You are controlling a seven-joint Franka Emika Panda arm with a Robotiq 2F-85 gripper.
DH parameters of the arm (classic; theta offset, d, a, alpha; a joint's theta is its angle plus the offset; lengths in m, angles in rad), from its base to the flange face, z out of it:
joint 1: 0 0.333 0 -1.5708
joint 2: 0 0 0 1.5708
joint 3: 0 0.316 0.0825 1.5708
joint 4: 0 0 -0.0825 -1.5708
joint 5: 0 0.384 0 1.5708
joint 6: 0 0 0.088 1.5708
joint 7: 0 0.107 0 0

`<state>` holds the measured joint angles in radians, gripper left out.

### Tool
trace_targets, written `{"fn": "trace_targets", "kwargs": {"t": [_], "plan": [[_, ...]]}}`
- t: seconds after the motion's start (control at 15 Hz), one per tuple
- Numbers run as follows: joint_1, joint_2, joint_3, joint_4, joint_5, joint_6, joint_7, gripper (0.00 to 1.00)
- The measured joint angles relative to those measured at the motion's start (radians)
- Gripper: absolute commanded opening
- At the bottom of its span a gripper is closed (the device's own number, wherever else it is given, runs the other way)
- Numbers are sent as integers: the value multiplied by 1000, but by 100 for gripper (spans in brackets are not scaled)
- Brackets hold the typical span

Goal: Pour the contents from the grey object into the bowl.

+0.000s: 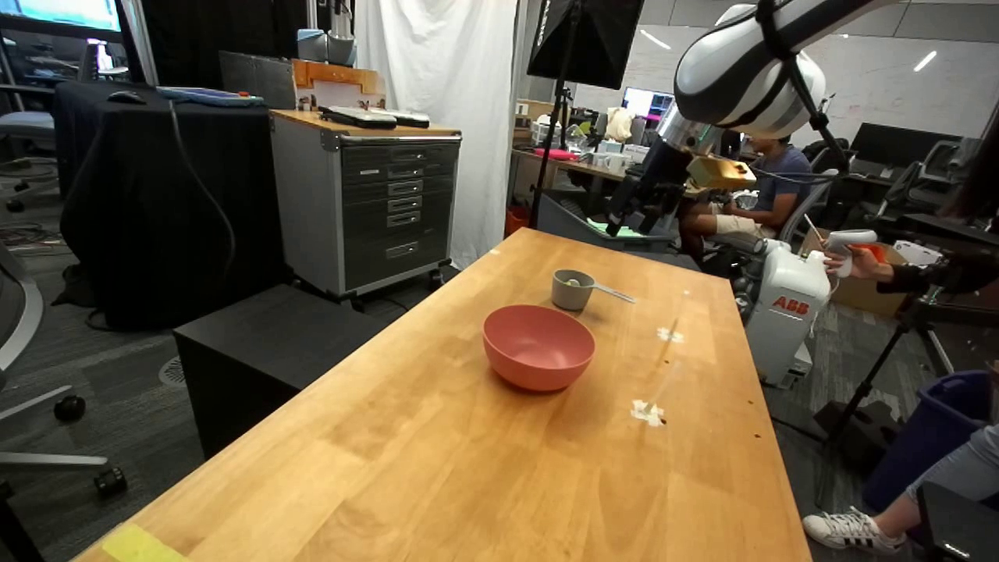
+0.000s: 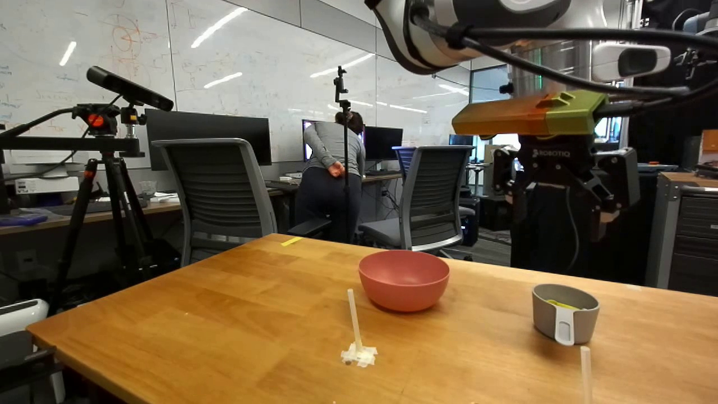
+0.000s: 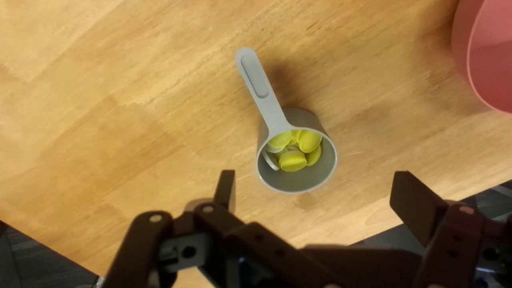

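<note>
Step, as I judge it: approach. Grey cup [image 3: 298, 182] upright on the table [image 3: 160, 120], yellow pieces [image 3: 293, 160] inside. My fingers [image 3: 416, 204] stand wide, holding nothing. Wrist view: handle [image 3: 258, 84] toward 11 o'clock, bowl [image 3: 492, 56] at 2 o'clock from cup. Next needed: descend, straddle, grip.

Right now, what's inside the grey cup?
In the wrist view, the grey cup holds several rounded yellow pieces and at least one whitish piece; what lies beneath them is hidden.
</note>
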<state>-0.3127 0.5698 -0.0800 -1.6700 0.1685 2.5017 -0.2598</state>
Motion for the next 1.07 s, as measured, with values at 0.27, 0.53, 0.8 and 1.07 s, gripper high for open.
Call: {"fn": "trace_targets", "kwargs": {"t": [0.27,0.53,0.8,1.07], "plan": [[-15,33,5,-4,-1,-4,-58,100],[-22,50,5,-1,-10,-35,-93,100],[-25,59,3,15,-40,-84,-101,100],[-25,87,0,60,-49,-85,-101,100]]}}
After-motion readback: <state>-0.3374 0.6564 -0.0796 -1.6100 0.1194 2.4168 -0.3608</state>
